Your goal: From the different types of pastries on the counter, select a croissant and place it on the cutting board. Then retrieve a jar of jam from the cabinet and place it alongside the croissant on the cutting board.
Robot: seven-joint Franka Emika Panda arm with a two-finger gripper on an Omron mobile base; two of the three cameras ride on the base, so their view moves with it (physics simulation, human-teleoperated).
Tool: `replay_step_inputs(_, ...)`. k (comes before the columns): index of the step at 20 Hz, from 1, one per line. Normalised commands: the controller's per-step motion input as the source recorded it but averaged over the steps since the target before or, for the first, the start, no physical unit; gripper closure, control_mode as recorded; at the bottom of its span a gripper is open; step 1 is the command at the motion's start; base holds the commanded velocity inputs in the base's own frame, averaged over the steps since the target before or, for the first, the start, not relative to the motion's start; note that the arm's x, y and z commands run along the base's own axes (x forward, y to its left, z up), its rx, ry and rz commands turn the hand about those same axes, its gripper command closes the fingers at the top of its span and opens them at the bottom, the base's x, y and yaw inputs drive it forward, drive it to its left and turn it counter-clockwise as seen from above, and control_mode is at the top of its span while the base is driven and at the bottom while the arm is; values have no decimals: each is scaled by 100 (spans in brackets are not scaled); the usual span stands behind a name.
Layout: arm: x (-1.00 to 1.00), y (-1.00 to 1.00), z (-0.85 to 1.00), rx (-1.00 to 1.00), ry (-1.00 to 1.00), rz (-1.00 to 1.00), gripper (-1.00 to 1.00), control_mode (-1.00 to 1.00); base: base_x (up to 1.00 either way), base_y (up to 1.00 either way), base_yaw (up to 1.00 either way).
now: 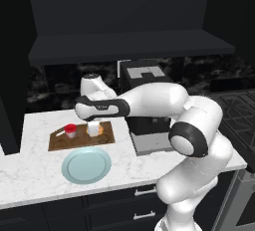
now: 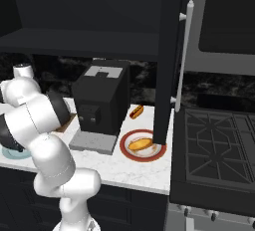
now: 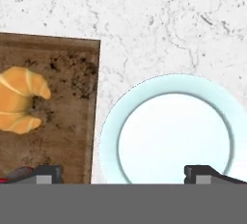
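Observation:
The brown cutting board lies on the white counter. On it stands the jar of jam, red-lidded, at its left part. The croissant lies on the board too, golden and curved. My gripper hangs just above the board, right of the jar, open with nothing between its fingers. In the hand view my gripper spans the board's edge and the plate, with a fingertip over the board. An oblong pastry lies right of the coffee machine. The dark cabinet shelf runs overhead.
A round light-blue plate sits in front of the board, near the counter's front edge. The black coffee machine stands close to the board's right. A red-rimmed plate holding a pastry and a stove lie further right.

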Motion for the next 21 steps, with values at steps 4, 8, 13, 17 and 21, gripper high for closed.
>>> replay_step_inputs(4,-74,0,0,2,26,7,-100,-100,0,0,0)
replay_step_inputs(8,-69,-4,0,2,28,18,-100,-100,0,0,0)
replay_step_inputs(13,-80,-2,0,1,13,18,-100,-100,0,0,0)
replay_step_inputs(17,-100,0,0,0,2,16,-100,-100,0,0,0)
replay_step_inputs(21,-68,-3,0,4,12,22,-100,-100,0,0,0)
